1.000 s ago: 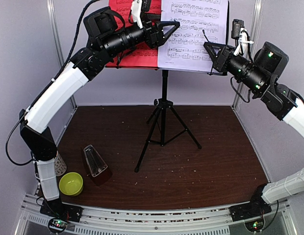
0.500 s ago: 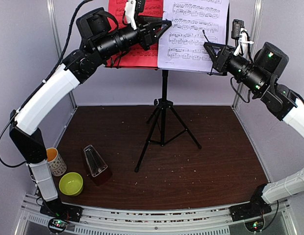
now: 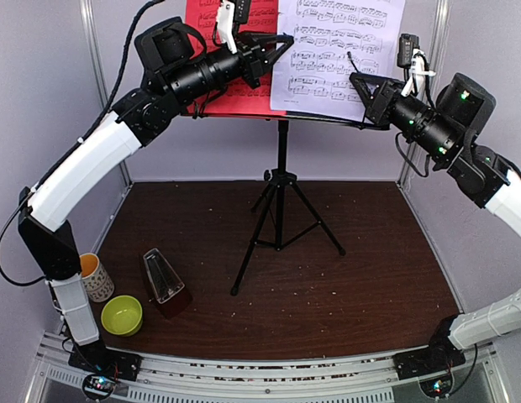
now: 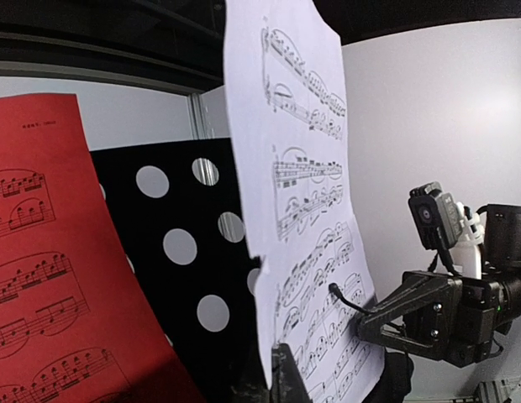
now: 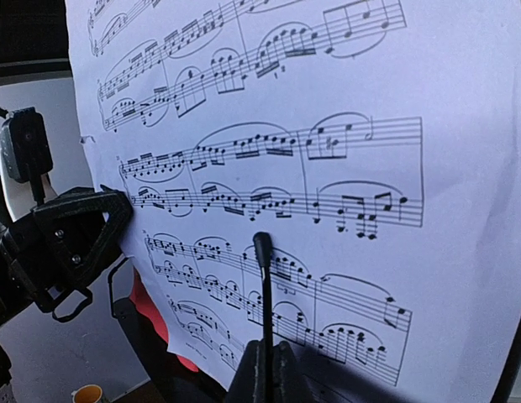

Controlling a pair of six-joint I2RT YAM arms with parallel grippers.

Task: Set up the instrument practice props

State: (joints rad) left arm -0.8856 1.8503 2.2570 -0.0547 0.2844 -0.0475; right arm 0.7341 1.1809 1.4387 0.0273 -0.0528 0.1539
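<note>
At 12 o'clock on the dark brown wooden counter (image 3: 370,269) stands the black tripod music stand with the perforated metal desk (image 3: 282,159), upright on its three spread legs. Two pages rest on the desk: the red music sheet (image 3: 244,96) on the 9 o'clock side and the white music sheet (image 3: 340,50) on the 3 o'clock side, their inner edges close together.

The left fingers (image 3: 286,40) reach in from 9 o'clock across the red page and are pressed together on the left edge of the white music sheet. In the left wrist view that edge runs down between them, and the paper stands away from the holed black desk behind it. The right fingers (image 3: 355,78) come in from 3 o'clock and are closed too, their tips at the printed face of the white page near its lower right. Whether they pinch the paper I cannot tell.

Down at 8 o'clock, well apart from the stand, the small dark-red pyramid metronome with its clear cover (image 3: 164,281) stands upright. Just beside it toward 7 o'clock sits a small lime-green bowl (image 3: 122,315), and a patterned mug with an orange inside (image 3: 96,279) stands at the bowl's 11 o'clock.
</note>
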